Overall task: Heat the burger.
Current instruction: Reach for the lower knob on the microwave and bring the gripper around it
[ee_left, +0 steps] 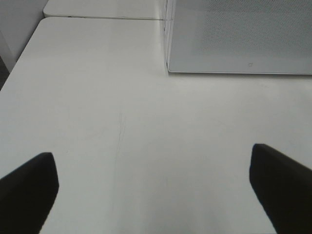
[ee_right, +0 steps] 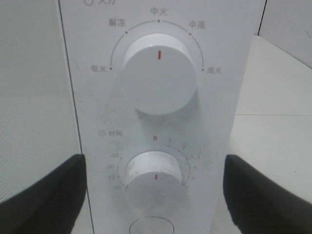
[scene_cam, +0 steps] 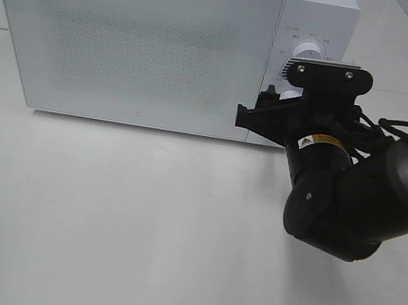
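The burger is out of view; the white microwave [scene_cam: 152, 41] stands at the back of the table with its frosted door shut. My right gripper [scene_cam: 280, 103] faces the control panel. In the right wrist view this gripper [ee_right: 155, 195] is open, its dark fingers wide apart on either side of the lower timer knob [ee_right: 155, 173] and not touching it. That knob's red mark points up. Above it, the mark on the larger power knob [ee_right: 158, 78] points straight up. My left gripper [ee_left: 153, 190] hangs open over bare table, holding nothing, with the microwave's lower front [ee_left: 239, 39] ahead of it.
The white table [scene_cam: 135, 227] spreads in front of the microwave. The right arm's bulky black body [scene_cam: 353, 202] hangs over the table's right side. A seam between table tops [ee_left: 102, 18] runs beside the microwave's left end.
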`<state>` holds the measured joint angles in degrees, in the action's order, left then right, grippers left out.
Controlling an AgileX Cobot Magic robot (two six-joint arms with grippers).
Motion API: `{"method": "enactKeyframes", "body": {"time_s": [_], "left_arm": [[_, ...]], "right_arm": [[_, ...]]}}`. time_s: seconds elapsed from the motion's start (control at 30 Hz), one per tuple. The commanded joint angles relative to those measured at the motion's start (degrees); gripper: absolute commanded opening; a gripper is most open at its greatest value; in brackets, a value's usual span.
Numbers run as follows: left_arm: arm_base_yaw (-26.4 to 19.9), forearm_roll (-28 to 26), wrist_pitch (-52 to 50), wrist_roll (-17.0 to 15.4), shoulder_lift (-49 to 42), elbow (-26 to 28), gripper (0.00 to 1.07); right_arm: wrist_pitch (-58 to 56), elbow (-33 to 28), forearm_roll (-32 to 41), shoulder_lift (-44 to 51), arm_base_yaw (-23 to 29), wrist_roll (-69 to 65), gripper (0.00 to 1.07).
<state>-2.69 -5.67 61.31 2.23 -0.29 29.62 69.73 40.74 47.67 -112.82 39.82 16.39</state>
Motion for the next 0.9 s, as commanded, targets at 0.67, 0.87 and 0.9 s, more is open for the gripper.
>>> {"method": "enactKeyframes", "body": {"time_s": [0.67,0.87,0.9], "left_arm": [[-0.29,-0.23,0.11,-0.23,-0.97,-0.06,1.0],[-0.29,-0.23,0.11,-0.23,-0.97,-0.06,1.0],[-0.29,-0.23,0.11,-0.23,-0.97,-0.06,1.0]], "right_arm": [[0.0,5.61,-3.21,-5.9,-3.15,-0.86,0.76],[-0.23,6.47,-3.55,-7.16,-3.15,-2.18,0.76],[-0.23,6.47,-3.44,-7.22,-3.15,-2.69,0.76]]}}
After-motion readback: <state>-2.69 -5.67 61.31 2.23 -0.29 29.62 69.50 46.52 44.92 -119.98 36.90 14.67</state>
